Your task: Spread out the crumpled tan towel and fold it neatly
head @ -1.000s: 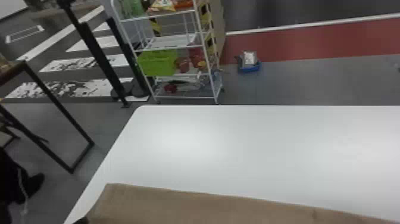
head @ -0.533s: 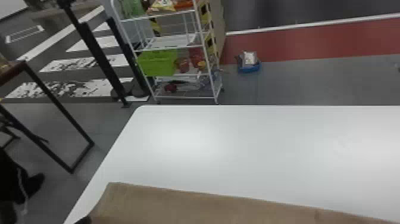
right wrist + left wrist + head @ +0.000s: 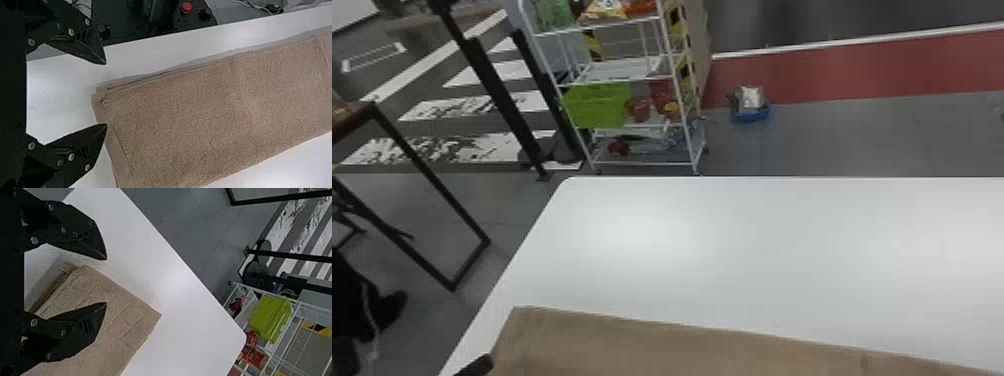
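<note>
The left pincer (image 3: 474, 366) comes in at the bottom edge of the head view, beside the left end of the tan towel (image 3: 682, 350), near the left edge of the tabletop (image 3: 732, 250). In the left wrist view, the left pincer (image 3: 106, 281) stands wide, its 2 black fingers well apart. 1 finger is above the towel and the other above bare white tabletop; I can't tell whether either touches. The right pincer (image 3: 106, 94) is also wide, its 2 fingers spread at the towel's other end, with the towel's end edge just past the fingertips.

The towel lies folded into a long strip along the tabletop's near edge, its layers slightly out of line at the right end, where an under layer sticks out as a border. Its left end sits near the tabletop's left edge, and the surface between the strip and the far edge is bare.

Past the far left corner stands a white wire cart (image 3: 617, 81) holding a green bin (image 3: 597, 105). Beyond the near edge, dark equipment carries a red button (image 3: 186, 6).
</note>
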